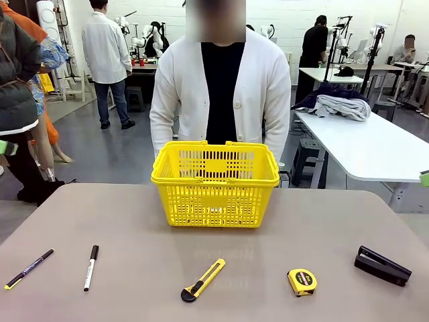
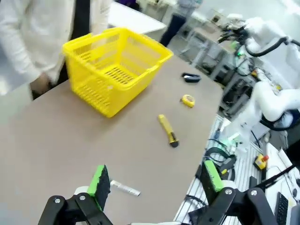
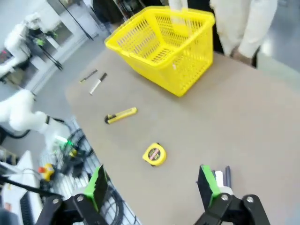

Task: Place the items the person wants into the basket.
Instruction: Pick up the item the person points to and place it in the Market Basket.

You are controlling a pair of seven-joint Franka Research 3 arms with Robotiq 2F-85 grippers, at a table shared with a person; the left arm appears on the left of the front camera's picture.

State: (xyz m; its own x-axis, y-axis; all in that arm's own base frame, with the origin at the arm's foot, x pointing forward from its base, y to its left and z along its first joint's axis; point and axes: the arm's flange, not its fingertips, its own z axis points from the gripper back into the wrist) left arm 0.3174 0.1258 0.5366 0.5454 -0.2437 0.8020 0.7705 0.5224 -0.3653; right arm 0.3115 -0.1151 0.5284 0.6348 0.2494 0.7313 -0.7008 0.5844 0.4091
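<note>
**Both pincers hanging open above the near edge, tools lying out on the surface**

The left pincer (image 2: 155, 179) is hovering over the near left of the surface (image 1: 134, 228), green pads wide apart and gripping nothing. The right pincer (image 3: 152, 182) is hovering over the near right, pads also apart and gripping nothing.

The yellow basket (image 1: 214, 201) is sitting at the far middle, handles folded down. The person (image 1: 221, 87) is standing just behind it with arms hanging down.

Everything else is lying in a row along the near side, well apart from the basket. From left to right:
- the dark pen (image 1: 29, 268)
- the white marker (image 1: 91, 267), just beside the pen
- the utility knife (image 1: 203, 280), near the middle and angled
- the tape measure (image 1: 301, 282)
- the black stapler (image 1: 382, 265), at far right
</note>
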